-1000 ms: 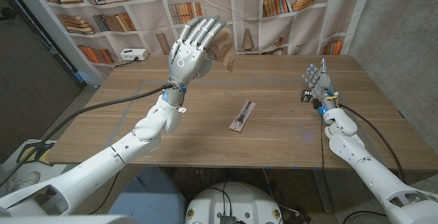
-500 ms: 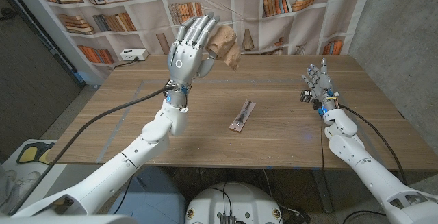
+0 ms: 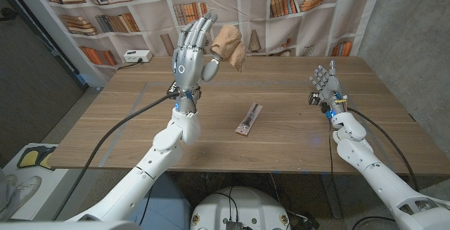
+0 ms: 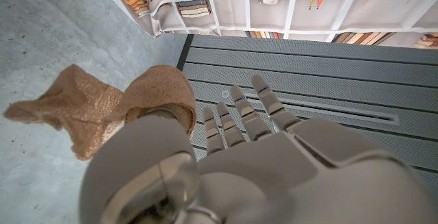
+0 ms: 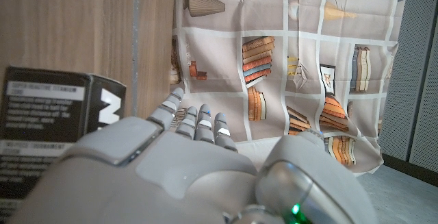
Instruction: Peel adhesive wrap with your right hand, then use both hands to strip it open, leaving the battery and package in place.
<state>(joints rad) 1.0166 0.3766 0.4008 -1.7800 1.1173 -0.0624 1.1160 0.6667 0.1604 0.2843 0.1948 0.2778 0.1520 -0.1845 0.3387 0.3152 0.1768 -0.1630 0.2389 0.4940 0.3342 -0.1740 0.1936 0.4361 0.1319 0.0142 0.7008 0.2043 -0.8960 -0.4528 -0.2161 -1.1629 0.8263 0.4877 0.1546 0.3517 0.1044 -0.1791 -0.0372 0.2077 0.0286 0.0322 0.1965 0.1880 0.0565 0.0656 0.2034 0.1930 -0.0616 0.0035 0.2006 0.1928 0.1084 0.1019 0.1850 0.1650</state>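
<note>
My left hand (image 3: pixel 190 50) is raised high over the table's far left part, fingers pointing up. It holds a crumpled tan adhesive wrap (image 3: pixel 230 44) against its thumb side, and the wrap (image 4: pixel 102 111) hangs over the thumb's tip. A long dark package (image 3: pixel 248 119) lies on the wooden table (image 3: pixel 140 124) near the middle. My right hand (image 3: pixel 325 89) stands on its edge at the table's right, fingers level and apart. A small black box (image 3: pixel 313 98) with white print (image 5: pixel 48 114) sits right beside its palm; whether they touch I cannot tell.
A white power strip (image 3: pixel 137 56) lies at the table's far left corner. A printed bookshelf backdrop (image 3: pixel 281 5) hangs behind the far edge. Bare wood lies between the package and each arm.
My left hand has lifted a little higher and swung slightly right with the wrap, its forearm more upright. The right hand, black box and package have stayed put.
</note>
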